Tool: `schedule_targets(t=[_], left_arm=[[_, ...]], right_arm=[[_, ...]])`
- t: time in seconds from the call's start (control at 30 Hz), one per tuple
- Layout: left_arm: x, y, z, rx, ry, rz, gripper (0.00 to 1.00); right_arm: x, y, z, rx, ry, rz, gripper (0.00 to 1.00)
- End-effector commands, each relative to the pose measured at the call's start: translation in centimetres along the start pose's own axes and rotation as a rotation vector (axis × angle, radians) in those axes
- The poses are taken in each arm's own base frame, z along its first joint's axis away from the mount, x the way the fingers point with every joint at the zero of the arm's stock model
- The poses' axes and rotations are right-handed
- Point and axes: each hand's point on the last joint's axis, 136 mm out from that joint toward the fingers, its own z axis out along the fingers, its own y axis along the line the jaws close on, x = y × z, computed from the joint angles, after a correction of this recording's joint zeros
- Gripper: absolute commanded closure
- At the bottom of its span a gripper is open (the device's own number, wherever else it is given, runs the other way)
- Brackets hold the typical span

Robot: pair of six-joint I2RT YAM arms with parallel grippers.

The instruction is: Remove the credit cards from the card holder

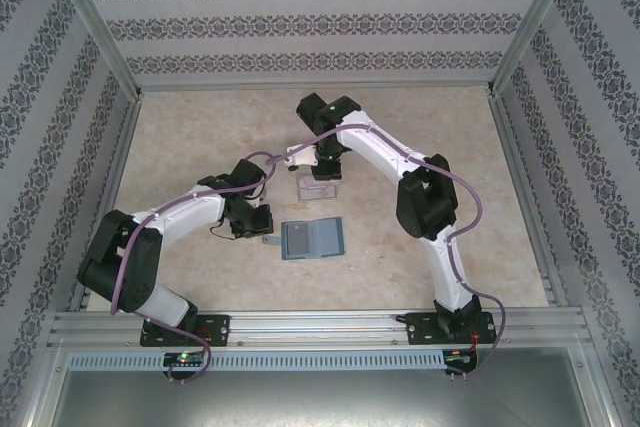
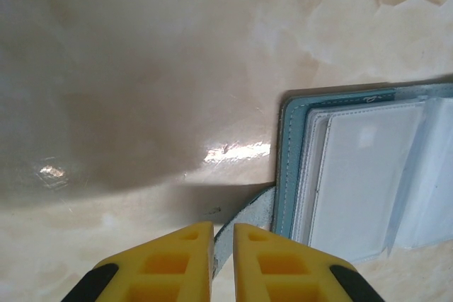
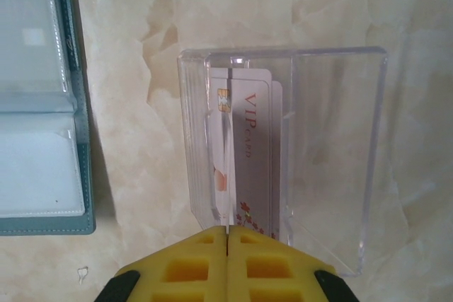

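Left wrist view, nearest first: left jaws drawn to a narrow slit, not yet gripping the grey strap tab (image 2: pixel 244 223) between yellow pads. Just past the tab and joined to it, the teal card holder (image 2: pixel 290 148), spread open and flat on the pale marbled counter (image 2: pixel 141 68), clear sleeves facing up.

Right wrist view: right jaws pressed fully together on the near edge of one credit card (image 3: pixel 219 153), gold chip toward its far end, held almost edge-on inside the clear box (image 3: pixel 333 160). Just beside it in the same box, a VIP card (image 3: pixel 256 160), with another pale card (image 3: pixel 277 139) tucked behind. Off to the left, apart from the box, the open holder.

Top external view: holder at mid-counter, left arm low at its left side; just beyond, the box, right arm bent down over it; farthest back, the patterned wall (image 1: pixel 300 27).
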Motion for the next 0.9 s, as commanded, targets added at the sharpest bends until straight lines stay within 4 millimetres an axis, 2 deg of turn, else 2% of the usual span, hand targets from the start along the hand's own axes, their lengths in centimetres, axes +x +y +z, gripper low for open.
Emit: schedule_targets(t=[0.0,0.4,0.57,0.87], left_arm=[[-0.2,0.0,-0.4,0.021,-0.018,-0.027,0.85],[-0.3,0.0,-0.6,0.022,-0.025,-0.030,0.85],[-0.3,0.0,-0.6,0.021,-0.023,-0.031,0.85],[-0.3,0.0,-0.5,0.022,-0.019,-0.031,0.85]], right_arm=[[-0.2,1.3,1.7,-0.089,0.002,-0.022,1.00],[-2.6,0.5,0.0,-0.043,-0.057,-0.065,1.00],[-2.2,0.4,0.6,-0.069,-0.067,-0.042,1.00],[-1.3,1.4,2.4,-0.141,-0.109,-0.001,1.00]])
